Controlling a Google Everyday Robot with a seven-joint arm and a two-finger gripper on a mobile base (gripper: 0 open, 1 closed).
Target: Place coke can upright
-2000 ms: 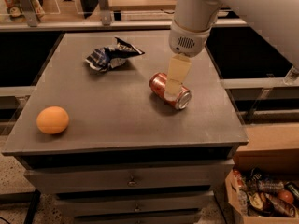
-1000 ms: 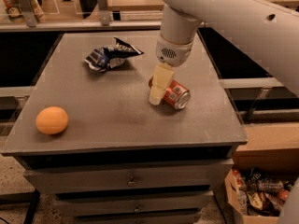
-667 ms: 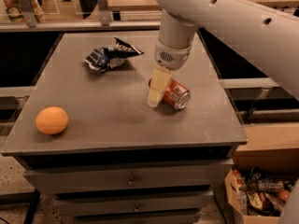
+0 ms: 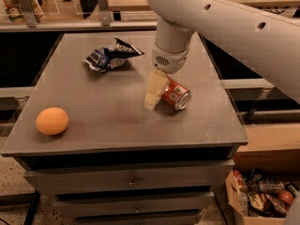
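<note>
**End effector.** The end effector [image 4: 153, 96] is lowered to the surface [image 4: 103, 102] right of centre, at the near-left side of the coke can [image 4: 176, 94]. Its pale part overlaps the can's left end in the camera view. It is apart, not clamped on the can; whether it touches the can cannot be told.

**Task item.** The coke can lies on its side, not upright, on the right-centre of the surface. Its long axis runs from far-left to near-right. One silver end faces near-right and the other is hidden behind the end effector. A white label patch shows on the upper flank.

**Change.** Two seconds ago the end effector stood over the can. It has since come down and across to the can's left side, with only a slight further leftward shift in the last second. The can has kept its place and heading.

**Surroundings.** A blue-and-white snack bag [image 4: 110, 57] lies crumpled at the far centre-left. An orange [image 4: 52, 121] sits near the front-left corner, well apart from the can. The white arm [image 4: 225, 22] enters from the upper right.
</note>
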